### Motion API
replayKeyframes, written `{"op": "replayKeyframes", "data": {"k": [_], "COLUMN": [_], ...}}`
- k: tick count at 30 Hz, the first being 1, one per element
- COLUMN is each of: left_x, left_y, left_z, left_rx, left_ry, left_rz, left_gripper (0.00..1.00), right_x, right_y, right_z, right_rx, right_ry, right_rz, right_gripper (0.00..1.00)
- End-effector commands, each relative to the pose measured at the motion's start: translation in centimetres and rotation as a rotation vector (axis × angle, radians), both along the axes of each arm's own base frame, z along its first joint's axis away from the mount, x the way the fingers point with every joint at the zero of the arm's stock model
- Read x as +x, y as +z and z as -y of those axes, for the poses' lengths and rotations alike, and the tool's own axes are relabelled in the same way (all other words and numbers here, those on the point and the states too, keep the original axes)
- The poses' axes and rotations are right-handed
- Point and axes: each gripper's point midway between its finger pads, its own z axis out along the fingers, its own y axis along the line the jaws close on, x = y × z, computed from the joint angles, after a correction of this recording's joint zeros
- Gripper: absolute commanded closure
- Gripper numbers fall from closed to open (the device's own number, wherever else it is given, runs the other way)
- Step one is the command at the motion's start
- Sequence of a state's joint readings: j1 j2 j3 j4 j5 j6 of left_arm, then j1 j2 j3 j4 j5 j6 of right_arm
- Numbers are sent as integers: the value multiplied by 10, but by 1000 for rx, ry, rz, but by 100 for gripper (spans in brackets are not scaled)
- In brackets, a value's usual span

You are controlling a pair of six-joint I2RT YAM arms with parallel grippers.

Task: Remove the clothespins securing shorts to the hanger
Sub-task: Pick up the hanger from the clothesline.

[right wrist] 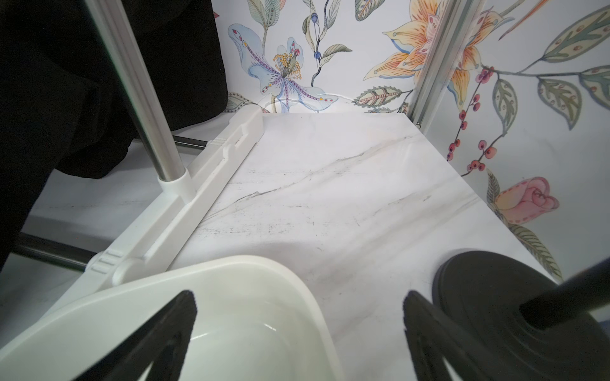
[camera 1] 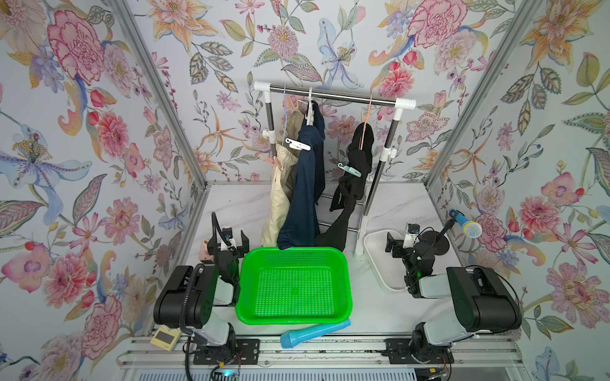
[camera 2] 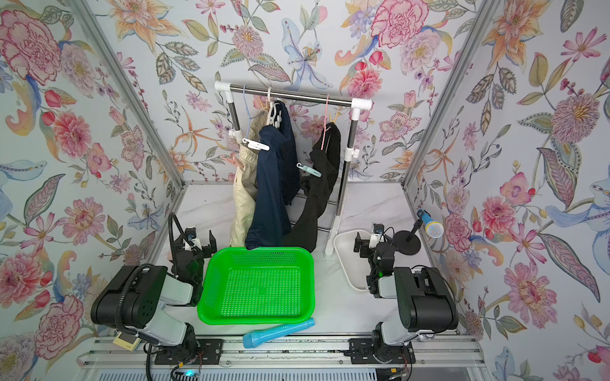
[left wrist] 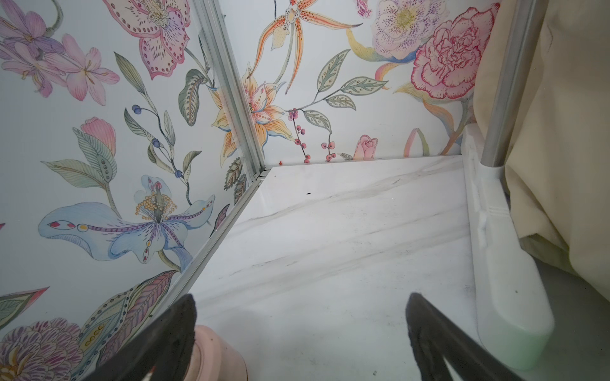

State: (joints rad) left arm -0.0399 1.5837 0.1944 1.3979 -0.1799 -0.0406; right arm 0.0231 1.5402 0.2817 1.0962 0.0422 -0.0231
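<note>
Top views showed a blue tube (camera 1: 315,333) lying nearest on the worktop (camera 1: 373,313), just in front of a green basket (camera 1: 293,283); left of the basket the left claw (left wrist: 302,306) stood spread wide and held nothing, low over bare worktop with a pink object (left wrist: 218,353) by one finger; right of the basket the right claw (right wrist: 297,300) was likewise spread wide and empty, poised over the rim of a white tub (right wrist: 231,264), a black stand base (right wrist: 488,297) just beside it; farther back three pairs hung from a rack (camera 1: 333,94): cream shorts (camera 1: 280,198) at left, navy shorts (camera 1: 303,198) in the middle, reaching down to the basket's far rim, black shorts (camera 1: 350,184) at right; a white clip (camera 1: 298,144) sat high where cream and navy met, a teal clip (camera 1: 350,170) on the left edge of the black pair; both claws were well apart from every clip.
</note>
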Motion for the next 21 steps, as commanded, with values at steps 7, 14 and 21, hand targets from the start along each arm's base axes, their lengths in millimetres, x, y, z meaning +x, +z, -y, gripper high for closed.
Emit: {"op": "replayKeyframes", "data": {"k": [7,14,21], "left_x": [3,3,-2], "left_y": [9,9,25], "left_z": [4,5,5], "left_rx": [2,2,0], "left_ry": [-14,-18,-20], "left_rz": [28,28,66], "left_gripper": [0,1,1], "right_x": [4,5,5], "right_y": [3,4,6], "right_z": [1,1,4], "right_rx": [-12,-12,-13], "right_ry": [-6,-7,-23], "right_rz": [8,10,11], "right_gripper": [1,1,1]}}
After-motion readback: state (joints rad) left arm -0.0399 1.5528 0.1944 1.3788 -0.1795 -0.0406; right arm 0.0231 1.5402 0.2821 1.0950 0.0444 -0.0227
